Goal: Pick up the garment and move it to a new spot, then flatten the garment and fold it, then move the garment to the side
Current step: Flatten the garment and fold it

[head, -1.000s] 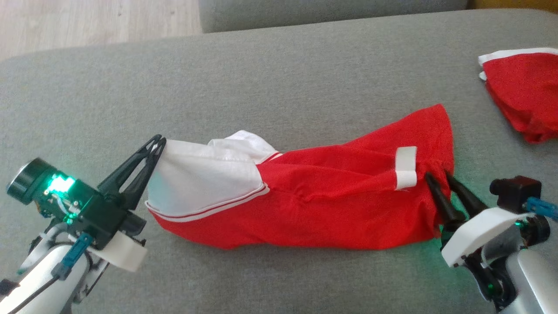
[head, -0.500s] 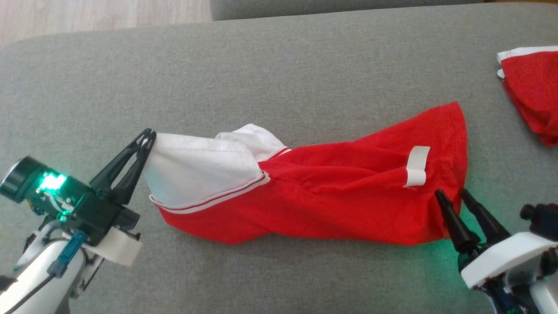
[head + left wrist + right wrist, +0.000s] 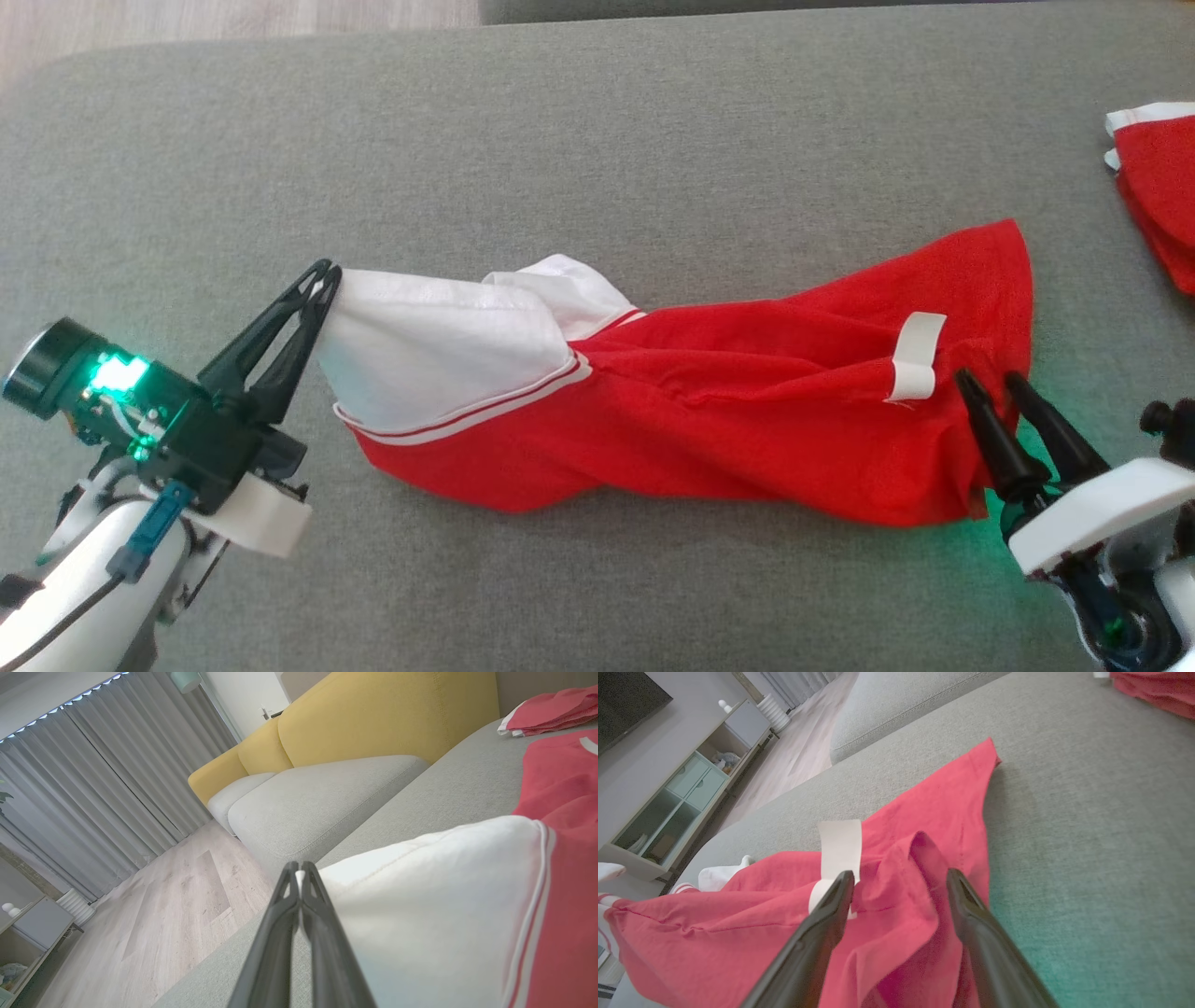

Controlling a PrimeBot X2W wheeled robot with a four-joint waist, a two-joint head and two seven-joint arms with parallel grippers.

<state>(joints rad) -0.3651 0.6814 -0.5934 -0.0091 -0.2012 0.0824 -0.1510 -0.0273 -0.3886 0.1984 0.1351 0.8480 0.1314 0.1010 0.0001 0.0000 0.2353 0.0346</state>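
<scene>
On a grey sofa seat point(image 3: 597, 140), seen from the robot's head and both wrists:

1. Far left, the left gripper point(image 3: 325, 275) reaches up and to the right from its pale forearm, a green light glowing on the wrist. Its two dark fingers are pressed together on the corner of the garment's white panel point(image 3: 429, 364). The left wrist view shows the same pinch point(image 3: 299, 869), with white cloth caught between the tips.
2. Behind that gripper, the left wrist view takes in a yellow backrest point(image 3: 373, 714), grey curtains point(image 3: 93, 765) and a pale wood floor point(image 3: 187, 905).
3. Centre, the garment point(image 3: 747, 411) lies stretched across the cushion in a long, rumpled band. It is white at its left end and red for the rest, and a thin red-and-white trim line divides the two colours.
4. Towards the right end, a small white strip point(image 3: 913, 366) is looped on the red cloth, just beside the right gripper's nearer finger.
5. Lower right, the right gripper point(image 3: 988, 381) stands with its fingers spread wide at the garment's red hem. In the right wrist view point(image 3: 900, 875), a raised fold of red cloth sits between the parted fingers, which are not clamped on it. A green glow tints the cushion beside them.
6. At the far right edge, a second red garment point(image 3: 1158, 205) with white trim lies well apart from the first.
</scene>
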